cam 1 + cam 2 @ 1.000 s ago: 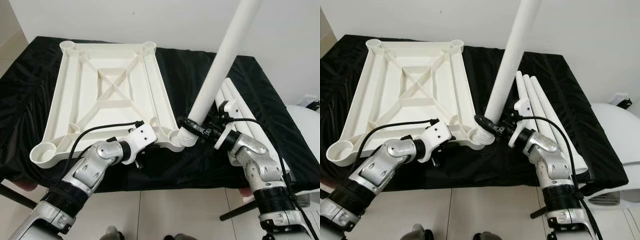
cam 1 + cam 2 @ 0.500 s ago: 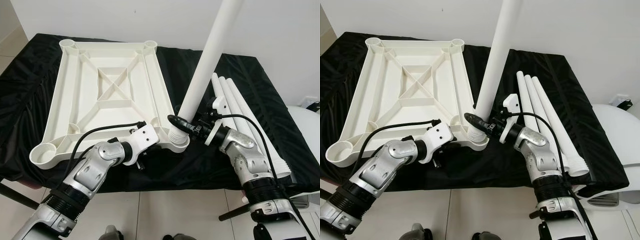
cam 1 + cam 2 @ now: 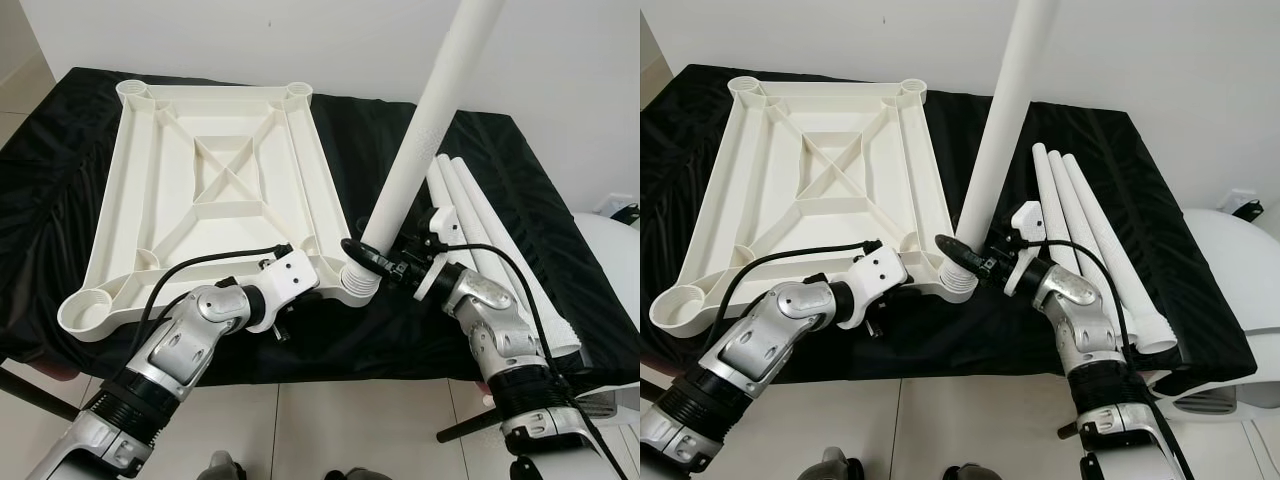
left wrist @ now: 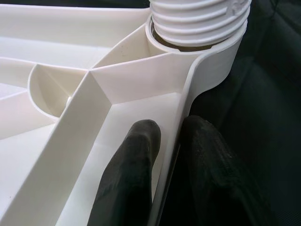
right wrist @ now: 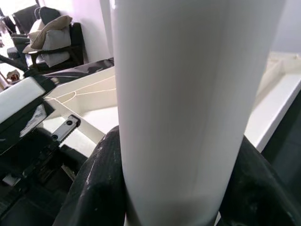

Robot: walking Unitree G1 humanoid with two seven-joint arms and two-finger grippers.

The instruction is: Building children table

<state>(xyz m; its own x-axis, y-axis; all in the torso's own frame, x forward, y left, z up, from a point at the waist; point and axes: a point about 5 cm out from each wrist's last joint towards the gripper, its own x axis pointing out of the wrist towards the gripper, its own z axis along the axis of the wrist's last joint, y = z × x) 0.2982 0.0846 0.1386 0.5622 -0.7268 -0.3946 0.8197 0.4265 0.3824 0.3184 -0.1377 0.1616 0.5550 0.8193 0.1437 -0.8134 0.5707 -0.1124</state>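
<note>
1. Right gripper (image 3: 372,262) pinches the white leg (image 3: 425,134) low down, just above its ribbed end, at the near right corner socket (image 3: 357,283) of the upturned white tabletop (image 3: 205,190). Since half a second ago the leg's top has swung back toward the robot's right, while its foot stays at the socket. Its long axis runs steeply up from the socket, leaning right and away. Left gripper (image 3: 283,325) sits at the tabletop's near edge, just left of that socket.

2. In the right eye view the tabletop lies ribs-up on the black cloth (image 3: 1120,150). Three spare legs (image 3: 1090,235) lie side by side right of the right arm, pointing away from the robot.

3. In the left wrist view two black fingers (image 4: 131,179) are pressed onto the tabletop's rim wall, one on each side. The leg's threaded end (image 4: 200,21) sits in the socket.

4. In the right wrist view black fingers (image 5: 96,188) clamp both sides of the leg's smooth shaft (image 5: 188,103).
</note>
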